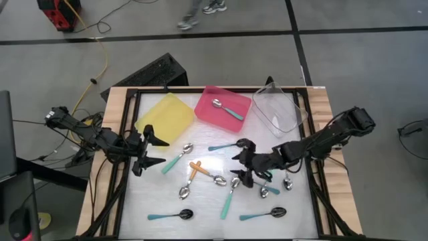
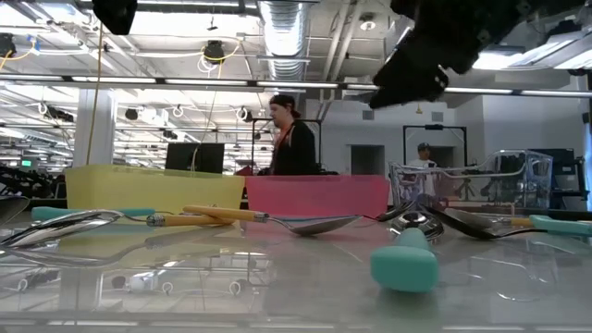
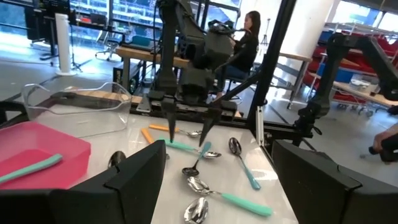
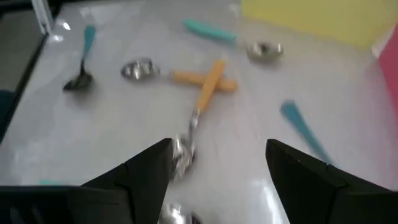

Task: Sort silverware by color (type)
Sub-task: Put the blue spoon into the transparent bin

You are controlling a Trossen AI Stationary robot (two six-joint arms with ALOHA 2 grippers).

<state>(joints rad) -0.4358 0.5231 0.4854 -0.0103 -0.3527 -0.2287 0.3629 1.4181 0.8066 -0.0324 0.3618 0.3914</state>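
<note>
Several spoons with teal or orange handles lie scattered flat on the white table. Two orange-handled spoons [image 1: 195,168] [image 4: 206,81] lie crossed at the middle. One teal spoon [image 1: 228,110] lies in the pink tray [image 1: 208,99]. My right gripper [image 1: 238,161] [image 4: 217,180] hangs open above the table, right of the crossed orange spoons, tilted down, with a silver spoon bowl [image 4: 183,153] on the table below its fingers. My left gripper [image 1: 159,152] [image 3: 217,186] stands open and level at the table's left, near a teal spoon [image 1: 175,161], touching nothing.
A yellow tray [image 1: 167,115], the pink tray and a clear tray [image 1: 281,107] stand in a row along the far edge. More spoons [image 1: 287,182] lie near the front edge [image 1: 170,215] [image 1: 264,215] and under the right arm. People show in the room beyond the table.
</note>
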